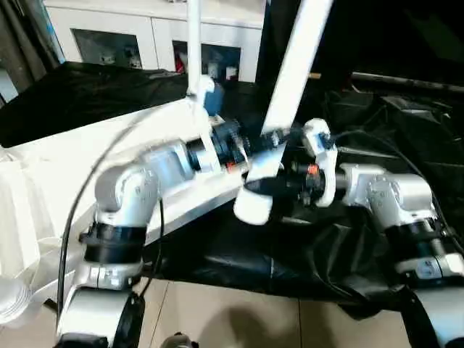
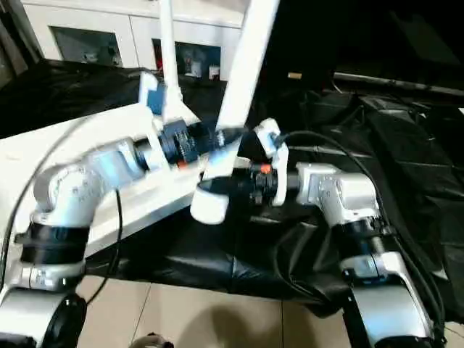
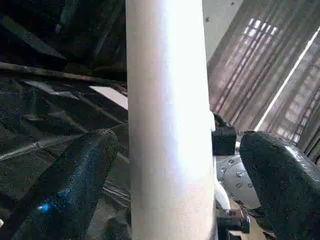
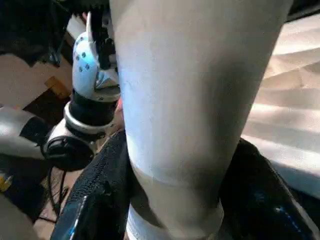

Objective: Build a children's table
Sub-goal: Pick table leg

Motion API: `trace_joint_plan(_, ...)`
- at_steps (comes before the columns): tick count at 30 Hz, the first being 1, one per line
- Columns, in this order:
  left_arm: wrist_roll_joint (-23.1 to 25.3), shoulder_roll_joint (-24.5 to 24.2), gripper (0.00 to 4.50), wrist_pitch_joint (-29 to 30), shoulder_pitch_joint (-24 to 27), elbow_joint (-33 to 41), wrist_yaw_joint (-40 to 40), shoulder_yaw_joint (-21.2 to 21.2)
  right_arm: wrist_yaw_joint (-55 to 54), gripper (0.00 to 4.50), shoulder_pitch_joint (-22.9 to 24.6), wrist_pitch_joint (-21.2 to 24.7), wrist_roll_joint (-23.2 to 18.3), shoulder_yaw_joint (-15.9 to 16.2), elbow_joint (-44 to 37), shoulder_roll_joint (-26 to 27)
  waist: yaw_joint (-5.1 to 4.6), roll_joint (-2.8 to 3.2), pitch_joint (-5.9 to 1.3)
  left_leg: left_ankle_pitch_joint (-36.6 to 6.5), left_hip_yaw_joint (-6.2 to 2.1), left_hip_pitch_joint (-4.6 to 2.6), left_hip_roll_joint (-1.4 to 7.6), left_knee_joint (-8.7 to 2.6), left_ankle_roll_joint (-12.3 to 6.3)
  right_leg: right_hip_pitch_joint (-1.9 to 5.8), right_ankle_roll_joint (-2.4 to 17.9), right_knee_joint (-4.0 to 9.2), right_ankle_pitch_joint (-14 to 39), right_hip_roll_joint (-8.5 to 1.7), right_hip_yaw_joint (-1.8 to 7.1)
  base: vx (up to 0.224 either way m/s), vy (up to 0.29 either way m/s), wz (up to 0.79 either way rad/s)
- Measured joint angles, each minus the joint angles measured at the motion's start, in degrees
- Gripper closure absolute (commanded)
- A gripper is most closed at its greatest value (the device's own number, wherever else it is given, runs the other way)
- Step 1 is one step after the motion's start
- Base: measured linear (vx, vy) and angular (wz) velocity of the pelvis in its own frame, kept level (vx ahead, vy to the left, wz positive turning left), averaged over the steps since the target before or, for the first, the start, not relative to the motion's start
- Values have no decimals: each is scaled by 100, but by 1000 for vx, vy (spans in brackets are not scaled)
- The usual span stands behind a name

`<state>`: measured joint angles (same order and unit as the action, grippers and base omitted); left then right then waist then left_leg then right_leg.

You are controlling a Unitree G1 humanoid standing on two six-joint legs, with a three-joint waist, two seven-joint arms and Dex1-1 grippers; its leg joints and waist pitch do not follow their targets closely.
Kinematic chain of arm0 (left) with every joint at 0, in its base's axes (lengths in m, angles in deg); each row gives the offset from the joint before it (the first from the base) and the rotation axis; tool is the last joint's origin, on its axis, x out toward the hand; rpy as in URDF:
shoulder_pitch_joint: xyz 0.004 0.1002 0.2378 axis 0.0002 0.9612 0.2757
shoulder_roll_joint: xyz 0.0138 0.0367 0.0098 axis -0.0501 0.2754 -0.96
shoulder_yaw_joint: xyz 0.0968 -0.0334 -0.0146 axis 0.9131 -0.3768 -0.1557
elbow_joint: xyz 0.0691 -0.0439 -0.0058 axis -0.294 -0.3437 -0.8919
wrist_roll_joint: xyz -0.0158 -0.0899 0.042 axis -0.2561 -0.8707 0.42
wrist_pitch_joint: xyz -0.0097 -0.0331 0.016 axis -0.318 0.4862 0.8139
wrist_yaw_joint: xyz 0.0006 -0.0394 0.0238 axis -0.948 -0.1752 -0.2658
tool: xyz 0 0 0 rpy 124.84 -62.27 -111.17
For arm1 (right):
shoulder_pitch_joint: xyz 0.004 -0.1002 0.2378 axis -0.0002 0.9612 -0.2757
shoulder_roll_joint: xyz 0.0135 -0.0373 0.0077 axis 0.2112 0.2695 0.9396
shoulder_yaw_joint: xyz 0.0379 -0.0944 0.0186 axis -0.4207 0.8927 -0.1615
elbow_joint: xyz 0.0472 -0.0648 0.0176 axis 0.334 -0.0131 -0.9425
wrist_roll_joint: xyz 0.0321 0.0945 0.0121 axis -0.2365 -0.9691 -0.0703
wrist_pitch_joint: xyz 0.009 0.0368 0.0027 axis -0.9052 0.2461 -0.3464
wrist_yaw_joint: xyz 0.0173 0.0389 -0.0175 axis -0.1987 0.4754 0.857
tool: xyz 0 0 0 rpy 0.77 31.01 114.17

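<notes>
While the right tool (image 4: 175, 200) is clamping a leg (image 1: 290, 87) near its thick end, above the tabletop (image 1: 65, 156) edge, the left tool (image 3: 175, 165) is standing open around it, fingers (image 3: 75, 185) apart from the tube. Another leg (image 1: 193, 43) is standing upright behind.

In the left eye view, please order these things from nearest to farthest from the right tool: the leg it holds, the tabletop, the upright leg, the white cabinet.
1. The held leg: in the right tool itself, slanting up.
2. The tabletop: just beyond, toward the robot's left.
3. The upright leg: standing at the tabletop's far corner.
4. The white cabinet: farthest, at the back.
</notes>
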<state>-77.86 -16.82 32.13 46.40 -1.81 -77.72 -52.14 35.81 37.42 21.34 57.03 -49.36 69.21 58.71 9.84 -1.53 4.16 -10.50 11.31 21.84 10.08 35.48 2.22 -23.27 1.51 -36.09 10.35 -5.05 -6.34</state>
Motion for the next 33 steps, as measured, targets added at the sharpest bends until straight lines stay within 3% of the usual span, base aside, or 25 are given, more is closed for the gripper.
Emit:
trace_joint_plan(7,-160,93,0,70,-1,32,-9,-9,93,253,5,150,-34,173,-265,-117,-1,-19,1,1,-1,5,0,0,1,0,-19,1,11,0,-1,0,0,0)
trace_joint_plan(8,-195,98,27,95,-1,32,-7,-13,94,253,5,152,-34,173,-267,-119,-1,-23,0,1,-1,5,0,0,1,0,-20,1,12,-1,-1,0,0,0)
trace_joint_plan(12,-219,96,46,168,-1,39,2,-21,94,253,8,162,-33,186,-310,-124,-3,-31,0,1,-1,5,0,0,1,0,-21,1,12,-1,-1,0,0,0)
trace_joint_plan(27,-260,346,179,100,-1,49,689,-309,-239,253,149,129,-31,146,-529,-95,0,-32,-1,1,-3,7,0,0,2,0,-13,2,7,-1,-3,0,0,0)
trace_joint_plan(33,-24,293,221,-17,51,366,1064,-294,-958,253,311,-306,162,38,-665,117,-18,-31,-2,2,-7,6,0,0,3,0,-4,2,2,-1,-5,0,0,0)
